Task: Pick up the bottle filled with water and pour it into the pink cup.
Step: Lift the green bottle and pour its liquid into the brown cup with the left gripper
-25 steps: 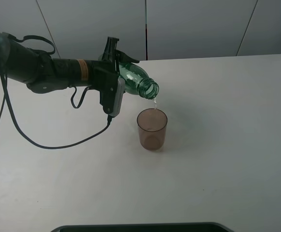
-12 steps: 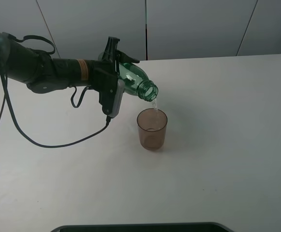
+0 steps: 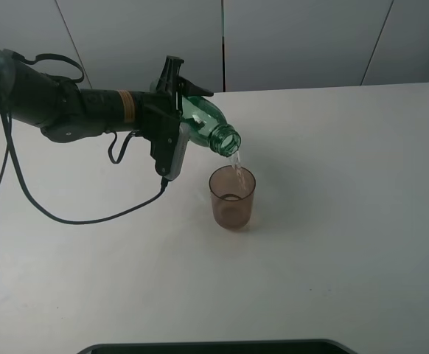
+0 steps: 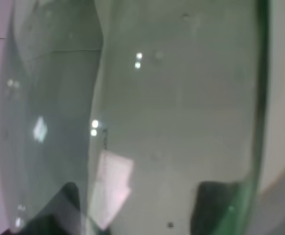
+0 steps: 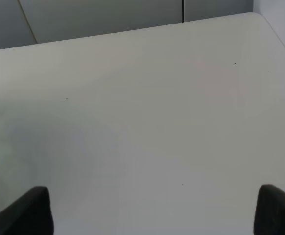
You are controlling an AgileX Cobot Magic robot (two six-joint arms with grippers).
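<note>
L arm reaches in from the left. My left gripper is pinched tight on the bottle, tipped mouth-down just above the pink cup. Thin water stream lands inside the rim. Pick-up done, pour under way. Cup looks low, so more to go. Bottle remainder: can't tell. My right gripper: fingers spread, holding nothing, over bare table.

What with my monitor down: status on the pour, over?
Left gripper shut on bottle; right gripper open. Bottle tipped, water streaming into pink cup. Nothing obstructing.
</note>
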